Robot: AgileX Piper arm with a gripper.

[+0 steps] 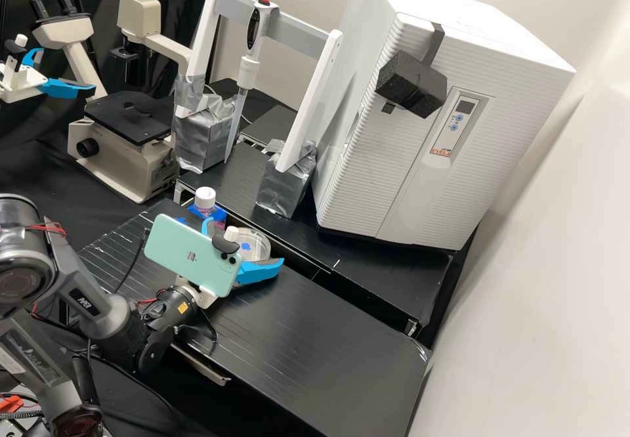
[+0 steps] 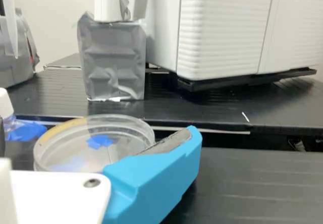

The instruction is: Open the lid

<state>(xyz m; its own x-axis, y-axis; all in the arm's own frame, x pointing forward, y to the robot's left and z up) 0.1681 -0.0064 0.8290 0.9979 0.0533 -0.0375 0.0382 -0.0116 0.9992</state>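
Observation:
In the high view my gripper [image 1: 247,244] is over the bench beside a clear round dish [image 1: 256,248], its two blue fingers spread apart, partly behind a mint-green phone on the arm. The dish lies between and just beyond the fingers. Seen from the wrist, the gripper [image 2: 97,142] is open, with one blue finger [image 2: 154,176] close to the dish's edge. The clear dish [image 2: 108,128] has a blue mark and a yellowish strip along its rim; its lid and base cannot be told apart. Whether the finger touches it is unclear.
A white-capped bottle [image 1: 205,199] with blue tape stands close behind the dish. Farther back are a raised black shelf [image 1: 394,279], a pipette stand on silver-taped blocks [image 1: 287,184] and a large white cabinet [image 1: 420,181]. A microscope [image 1: 128,142] stands to the left.

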